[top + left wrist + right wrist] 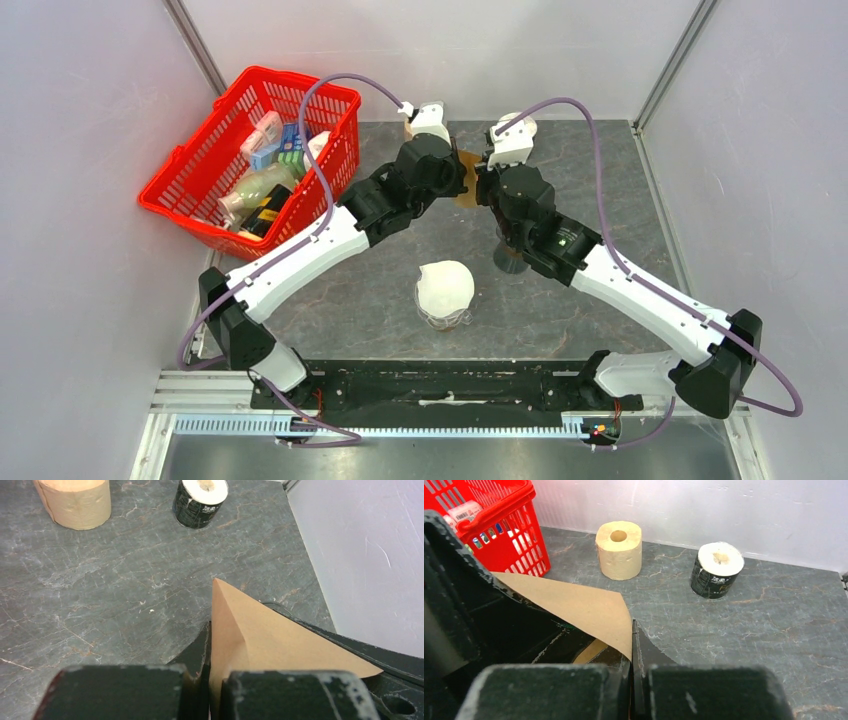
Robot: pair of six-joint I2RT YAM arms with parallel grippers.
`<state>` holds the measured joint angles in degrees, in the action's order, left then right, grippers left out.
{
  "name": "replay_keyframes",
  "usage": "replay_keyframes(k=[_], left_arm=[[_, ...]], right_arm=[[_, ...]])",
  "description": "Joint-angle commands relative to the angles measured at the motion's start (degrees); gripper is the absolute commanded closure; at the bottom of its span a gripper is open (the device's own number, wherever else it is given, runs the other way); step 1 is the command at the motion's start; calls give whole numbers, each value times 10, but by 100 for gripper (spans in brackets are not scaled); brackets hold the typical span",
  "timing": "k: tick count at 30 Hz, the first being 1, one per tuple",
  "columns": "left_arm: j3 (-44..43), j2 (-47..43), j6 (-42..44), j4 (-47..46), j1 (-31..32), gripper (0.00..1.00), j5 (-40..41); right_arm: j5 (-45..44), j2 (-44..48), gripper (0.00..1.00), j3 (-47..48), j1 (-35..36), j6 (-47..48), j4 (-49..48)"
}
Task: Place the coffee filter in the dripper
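Because a folded paper cone will not seat until its mouth is spread, the coffee filter (466,190) is held in the air between the two arms, not carried by one, or so I judge. It hangs over the middle of the tabletop (590,180) towards the far edge. It touches neither the surface nor anything standing on it.

The left fingers (202,647) are pressed together on one edge of the brown paper, which rises out of them to a sharp tip. The right fingers (639,645) are likewise closed, and the opposite edge runs down into the seam between them. With a pinch on each side, drawing the arms apart would probably open the cone. A pull that is too hard could tear the paper or slip it out of one grip.

I take the dripper (445,290) to be the white cone on a clear base, standing near the middle of the near edge and well apart from the filter. I cannot be sure of this. A dark funnel-shaped piece (510,258), half hidden under the right arm, may be the real target.

Nothing sits in either one, so the placing itself is not yet begun.

A tan paper roll (619,550) and a black-wrapped roll (716,570) stand by the far edge. A red basket (250,160) of goods fills the far left corner. None of these appears to have any part in the job.
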<state>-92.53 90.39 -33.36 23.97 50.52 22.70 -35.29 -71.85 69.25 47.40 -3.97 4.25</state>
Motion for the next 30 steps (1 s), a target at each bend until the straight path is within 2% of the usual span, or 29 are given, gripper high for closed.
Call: replay_keyframes(k=[1, 7, 10, 15, 18, 23, 25, 29, 30], left_arm=[[-24, 0, 17, 36, 0, 98, 70], [-27, -5, 18, 72, 0, 97, 111], [-32, -6, 10, 96, 0, 93, 121], [-34, -8, 15, 95, 0, 87, 54], [-32, -16, 30, 81, 0, 76, -2], [2, -54, 68, 25, 0, 44, -127], [23, -75, 80, 4, 0, 35, -166], [59, -124, 93, -19, 0, 18, -182], [69, -140, 95, -26, -1, 18, -172]], right_arm=[[-84, 5, 100, 6, -1, -7, -34], [-113, 5, 100, 16, -1, -15, 1], [-126, 7, 100, 21, -1, -29, 24], [-70, 16, 100, 23, -1, -50, 44], [-36, 17, 100, 34, -1, -66, 77], [-46, 22, 100, 54, -1, -96, 144], [-52, 24, 100, 64, -1, -114, 177], [-59, 23, 100, 103, -6, -158, 290], [-42, 24, 100, 112, -15, -176, 325]])
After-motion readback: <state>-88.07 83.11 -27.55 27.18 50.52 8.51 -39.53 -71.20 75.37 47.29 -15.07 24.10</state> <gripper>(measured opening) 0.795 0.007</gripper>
